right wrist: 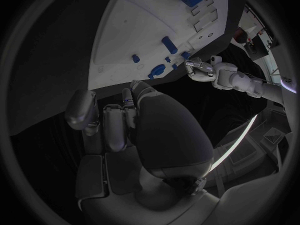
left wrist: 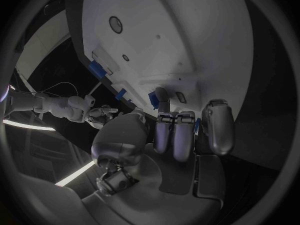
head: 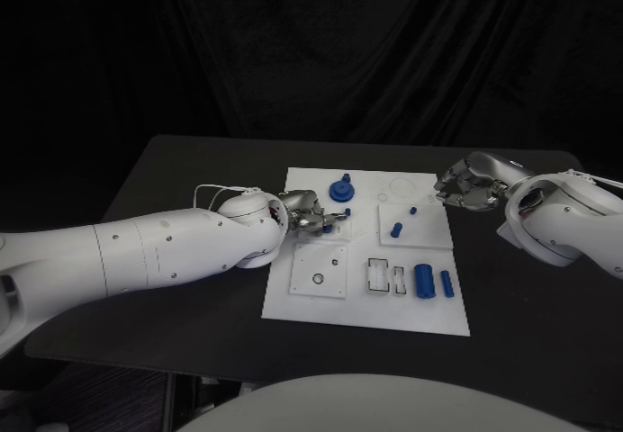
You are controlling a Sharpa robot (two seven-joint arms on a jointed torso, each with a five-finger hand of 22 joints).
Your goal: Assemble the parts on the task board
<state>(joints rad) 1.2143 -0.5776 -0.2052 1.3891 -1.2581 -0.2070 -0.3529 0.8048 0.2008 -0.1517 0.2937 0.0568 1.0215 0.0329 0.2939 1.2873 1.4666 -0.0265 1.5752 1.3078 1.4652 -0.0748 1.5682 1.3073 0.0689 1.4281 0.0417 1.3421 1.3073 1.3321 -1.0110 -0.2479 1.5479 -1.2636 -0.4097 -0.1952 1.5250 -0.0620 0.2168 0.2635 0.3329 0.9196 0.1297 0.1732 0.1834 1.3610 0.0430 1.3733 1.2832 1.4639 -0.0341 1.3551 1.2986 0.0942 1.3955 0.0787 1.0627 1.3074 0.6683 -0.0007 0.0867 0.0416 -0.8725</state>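
The white task board [head: 370, 306] lies in the middle of the black bench [head: 169, 171], its long side running away from the robot.

The left hand [head: 309, 219] is over the board's left edge, about halfway along it. Its fingers are curled in, and a small blue part [head: 329, 229] sits at the fingertips; in the left wrist view a small blue piece [left wrist: 153, 100] shows right at the tip of one finger [left wrist: 162, 97], against the board's surface. The hand does not hold this piece; it is still on the board.

The right hand [head: 467, 183] hovers at the board's far right corner, over the bench just off the board's edge. Its fingers are drawn in toward the palm with nothing visible in them; the right wrist view shows the fingers [right wrist: 112, 127] folded in front of the palm, clear of the board.

On the board, a blue round gear-like part [head: 340, 190] stands near the far edge. A small blue peg [head: 396, 230] stands on the raised square plate right of the left hand. Near the right edge, a thick blue cylinder [head: 423, 279] and a thinner blue pin [head: 446, 284] lie side by side, just apart, next to a rectangular slot [head: 378, 274].
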